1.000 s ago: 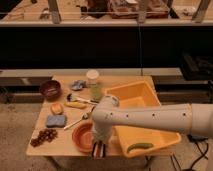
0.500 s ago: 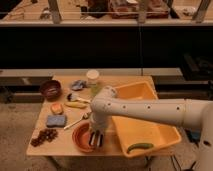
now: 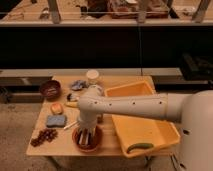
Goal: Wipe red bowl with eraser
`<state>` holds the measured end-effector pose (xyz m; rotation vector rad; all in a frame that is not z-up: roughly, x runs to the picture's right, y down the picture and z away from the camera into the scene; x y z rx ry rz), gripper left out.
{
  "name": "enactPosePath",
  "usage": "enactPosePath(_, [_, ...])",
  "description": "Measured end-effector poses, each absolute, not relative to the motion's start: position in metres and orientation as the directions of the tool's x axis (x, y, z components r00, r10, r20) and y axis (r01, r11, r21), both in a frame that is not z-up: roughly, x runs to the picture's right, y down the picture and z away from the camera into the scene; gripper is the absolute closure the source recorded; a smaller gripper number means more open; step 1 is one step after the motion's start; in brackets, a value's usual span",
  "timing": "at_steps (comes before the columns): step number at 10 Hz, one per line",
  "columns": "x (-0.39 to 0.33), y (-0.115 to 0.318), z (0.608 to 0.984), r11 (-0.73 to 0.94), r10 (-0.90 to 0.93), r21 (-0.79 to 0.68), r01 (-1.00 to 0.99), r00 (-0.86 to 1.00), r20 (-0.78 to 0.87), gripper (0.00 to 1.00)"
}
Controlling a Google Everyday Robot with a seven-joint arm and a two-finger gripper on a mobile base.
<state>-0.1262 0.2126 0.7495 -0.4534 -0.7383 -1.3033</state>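
Claw (image 3: 88,136) was above the wide, shallow orange-red bowl (image 3: 88,140) at the desk's near edge, its dark striped fingers clenched shut. A second ago the claw was off to the right of the bowl, at the yellow tub's edge; half a second ago it had swung over the bowl; at this point it sat further left, centred over it. I read that as a move above the bowl, not a wipe stroke. Whether the claw was really pressing on the surface couldn't be told from this angle.

White arm (image 3: 130,106) reached in from the right, crossing over the big yellow plastic tub (image 3: 155,130); a green curved item (image 3: 139,147) lay in the tub's near corner.

Left of the bowl on the wooden desk (image 3: 60,145): dark grape cluster (image 3: 42,136), then the blue rectangular sponge (image 3: 56,120), a pale stick-like utensil (image 3: 70,125) beside it.

Further back: an orange-yellow fruit (image 3: 56,107), small dark maroon bowl (image 3: 50,89), a crumpled grey-blue item (image 3: 77,85), pale lidded jar (image 3: 92,76). None of those shifted.

Judgement: task mid-way; passes across the bowl inside likely needed. Risk: bowl sliding toward the near edge under the push.
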Motion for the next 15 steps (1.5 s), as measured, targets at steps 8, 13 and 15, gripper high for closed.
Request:
enactPosePath(8, [-0.142,0.254,0.71,0.087,-0.707,0.199,0.976,-0.08,0.703,1.0])
enactPosePath(13, [-0.065,0.264,0.722,0.167,-0.696,0.076,0.983,0.062,0.715,1.0])
enactPosePath(15, [-0.056,0.253,0.731,0.188,-0.693,0.044,0.981,0.101,0.714,1.0])
